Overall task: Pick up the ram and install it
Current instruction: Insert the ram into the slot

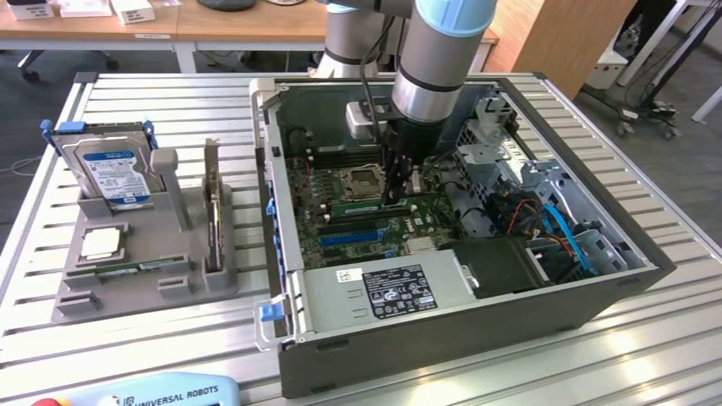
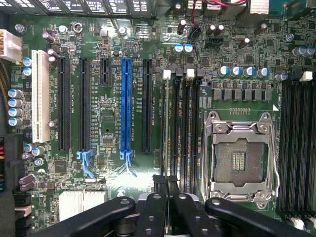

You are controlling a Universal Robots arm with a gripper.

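Inside the open computer case [image 1: 451,334], your gripper [image 1: 397,193] hangs from the arm [image 1: 440,59] low over the motherboard [image 1: 338,228], just beside the CPU socket [image 1: 363,179]. The exterior view gives you the surroundings. The gray holder [image 1: 147,292] sits on the table [image 1: 169,101] toward that view's left, well apart from the case, with the hard drive [image 1: 111,173] and the expansion card [image 1: 212,203] standing in it. The wrist view gives you what the arm hides. The fingers [image 2: 159,187] stand almost together, pinching the ram [image 2: 167,123]. You see the ram edge-on, as a pale line along the memory slot on the blue slot's [image 2: 126,103] side. Whether it is fully seated you cannot tell.
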